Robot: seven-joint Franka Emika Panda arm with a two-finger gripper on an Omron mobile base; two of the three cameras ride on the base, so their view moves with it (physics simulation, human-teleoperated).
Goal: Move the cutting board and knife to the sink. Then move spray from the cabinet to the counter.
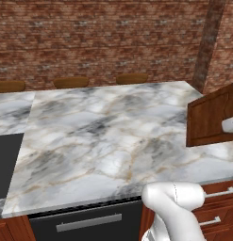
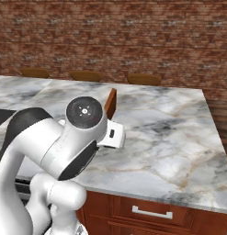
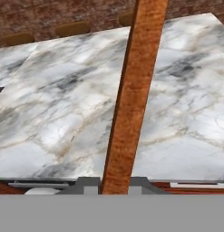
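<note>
The reddish-brown cutting board [image 1: 208, 121] hangs tilted above the right part of the marble counter [image 1: 104, 136]. My gripper [image 3: 114, 185] is shut on the board's near edge. In the hand view the cutting board [image 3: 133, 90] runs edge-on up the middle, with one grey finger [image 3: 87, 185] on each side of it. In the right base view only a thin slice of the cutting board [image 2: 110, 103] shows behind my arm. A matte black recess [image 1: 6, 162], seemingly the sink, is set into the counter at the far left. The knife, spray and cabinet are out of view.
Brown stools [image 1: 70, 82] line the counter's far edge before a brick wall [image 1: 104, 37]. Below the near edge are a dark appliance front with a bar handle [image 1: 88, 222] and wooden drawers [image 2: 151, 212]. The counter ends at the right [image 2: 211, 137].
</note>
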